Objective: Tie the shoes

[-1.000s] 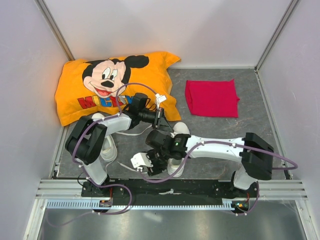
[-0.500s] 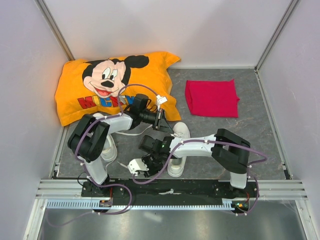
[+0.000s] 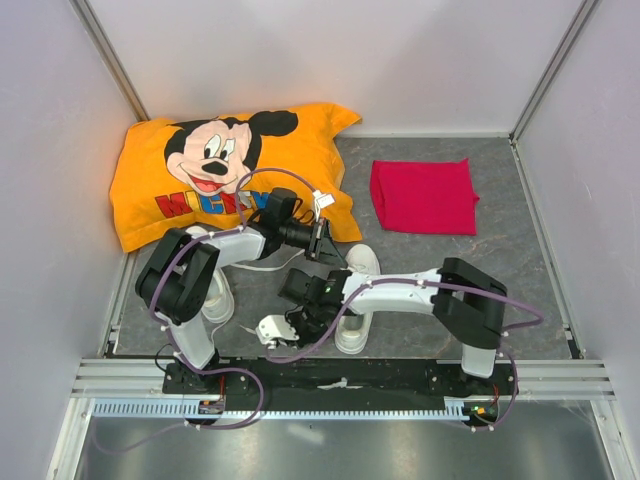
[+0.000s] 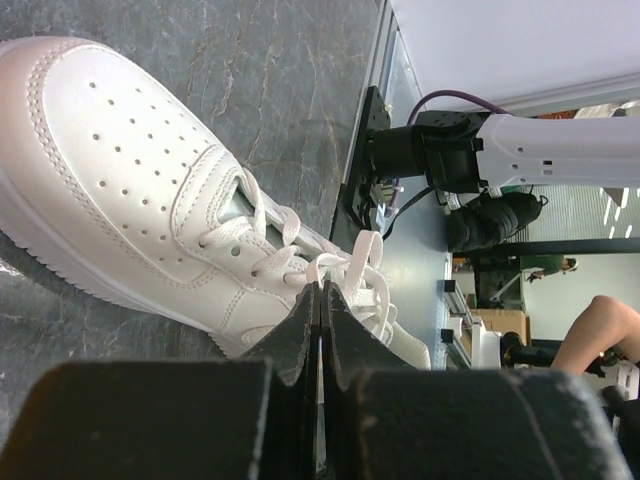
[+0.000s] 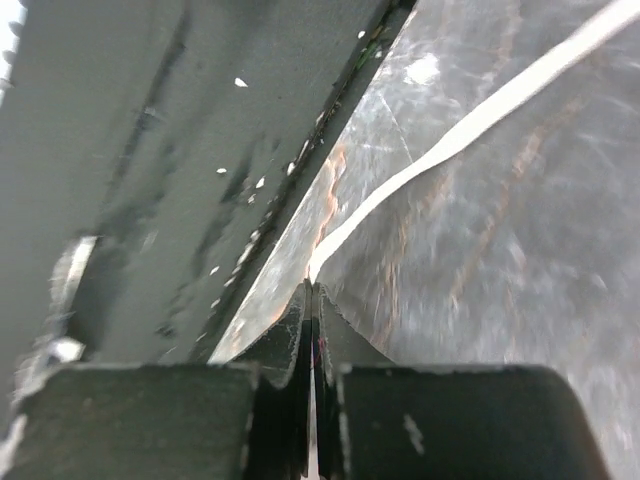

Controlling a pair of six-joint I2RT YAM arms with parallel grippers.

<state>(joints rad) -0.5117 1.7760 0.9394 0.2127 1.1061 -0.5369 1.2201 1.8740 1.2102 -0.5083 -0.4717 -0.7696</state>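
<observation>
Two white shoes stand on the grey floor: one (image 3: pixel 216 292) under my left arm, the other (image 3: pixel 361 261) in the middle, partly hidden by my right arm. My left gripper (image 3: pixel 328 250) hovers by the middle shoe's toe end. In the left wrist view that shoe (image 4: pixel 130 190) lies across the frame, and the left gripper (image 4: pixel 322 292) is shut on a loop of its lace (image 4: pixel 352 268). My right gripper (image 3: pixel 268 335) is low by the front rail. It (image 5: pixel 311 287) is shut on a thin white lace (image 5: pixel 480 115) that trails away over the floor.
An orange Mickey Mouse pillow (image 3: pixel 230 165) lies at the back left and a folded red cloth (image 3: pixel 423 196) at the back right. Pale walls close in both sides and the back. A black rail (image 3: pixel 340 375) runs along the near edge, right by the right gripper.
My right gripper has gone from open to shut, pinching the lace near the front rail, after its arm folded and swung left. The left arm and its grip have not moved.
</observation>
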